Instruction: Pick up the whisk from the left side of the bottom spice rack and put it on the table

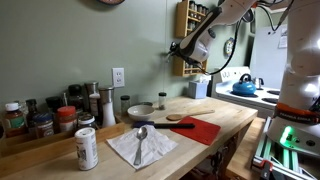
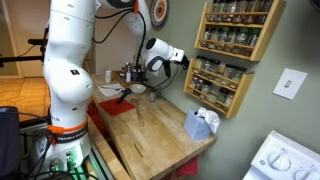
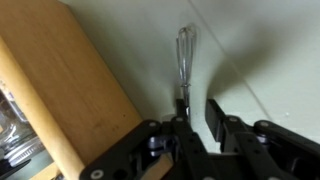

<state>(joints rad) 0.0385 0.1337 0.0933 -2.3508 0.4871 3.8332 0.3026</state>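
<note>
Standing upright at upper centre of the wrist view, the slim silver wire whisk (image 3: 184,58) has its handle against one finger (image 3: 180,126) of the black Robotiq gripper (image 3: 197,108). The fingers are narrowly parted, and whether they clamp it cannot be told. The light-wood bottom spice rack (image 3: 70,85) fills the left of the frame. In an exterior view, the long butcher-block table (image 1: 228,116) lies lower centre.

Exterior views look along the table (image 1: 225,120) from opposite ends, wrist view close beside the rack (image 3: 70,90)

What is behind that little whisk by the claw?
Bare wall behind the whisk; beside it, the bottom spice rack. The gripper hides its handle's end.
</note>
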